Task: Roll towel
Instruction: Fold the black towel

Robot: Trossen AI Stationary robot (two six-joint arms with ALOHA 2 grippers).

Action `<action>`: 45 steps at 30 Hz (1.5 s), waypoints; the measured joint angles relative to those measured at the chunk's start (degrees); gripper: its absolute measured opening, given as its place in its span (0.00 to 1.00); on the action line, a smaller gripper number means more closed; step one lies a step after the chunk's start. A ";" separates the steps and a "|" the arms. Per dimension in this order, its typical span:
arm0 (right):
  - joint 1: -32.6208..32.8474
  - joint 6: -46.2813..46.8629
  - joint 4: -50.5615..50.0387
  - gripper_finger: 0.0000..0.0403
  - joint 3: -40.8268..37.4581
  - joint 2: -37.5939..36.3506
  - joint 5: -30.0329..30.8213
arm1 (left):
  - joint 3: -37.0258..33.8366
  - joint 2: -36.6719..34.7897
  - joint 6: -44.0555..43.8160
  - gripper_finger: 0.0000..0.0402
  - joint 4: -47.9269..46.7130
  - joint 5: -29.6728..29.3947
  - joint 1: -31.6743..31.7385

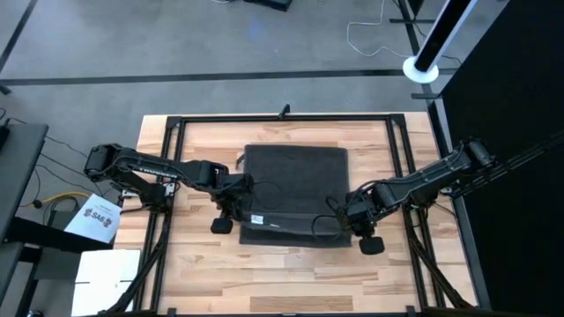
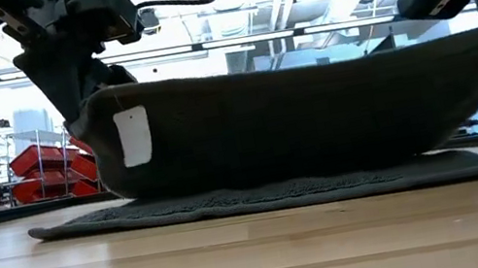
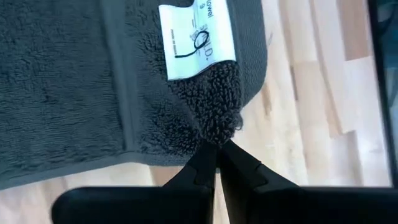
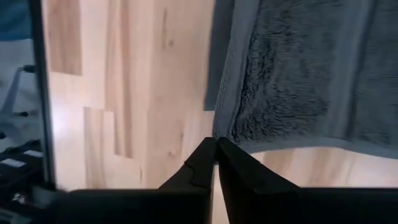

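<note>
Towel spread mid-table, near edge lifted off the wood into a sagging fold, long axis of that fold running left to right between the two arms. Left gripper pinched shut on the tagged corner, white tag just beyond the fingertips. Right gripper likewise clamped on the opposite corner; both equally near, remaining flat cloth lying ahead toward the far side, probably the rolling direction.

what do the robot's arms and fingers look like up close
Both arms are dark, jointed and slim, with black cables looping beside them. The left gripper and right gripper each have two matte black angular fingers tapering to narrow tips. No markings show on them.
</note>
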 joint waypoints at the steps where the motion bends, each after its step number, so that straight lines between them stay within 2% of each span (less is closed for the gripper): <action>1: 0.00 -0.09 0.02 0.06 0.00 0.00 -0.53 | 0.00 0.00 -0.12 0.00 -0.03 0.00 0.00; 8: 0.00 -0.28 0.45 0.22 0.00 -0.02 -1.31 | 0.00 0.00 -0.67 0.00 -0.01 0.05 0.00; 12: 0.00 -0.28 0.42 0.28 0.00 -0.04 -1.31 | 0.00 0.00 -1.71 0.03 0.04 1.91 0.00; 19: 0.00 -1.09 0.54 0.29 0.00 -0.07 -1.22 | 0.00 0.00 -2.80 0.20 0.01 7.60 0.00; 26: 0.00 -3.35 2.99 0.30 -0.24 -0.09 2.15 | 0.00 0.00 -3.61 0.33 0.95 7.95 0.31; 33: 0.03 -4.96 19.22 0.29 -9.59 -0.11 1.73 | -0.69 0.00 -1.21 0.32 4.13 1.18 1.28; 38: 0.13 -4.79 30.37 0.29 -16.88 -0.11 1.69 | -3.80 0.00 -1.06 0.32 9.06 0.59 3.78; 45: 0.13 -0.90 30.17 0.29 -23.59 0.81 1.51 | -11.57 0.00 -5.64 0.32 22.56 1.90 5.11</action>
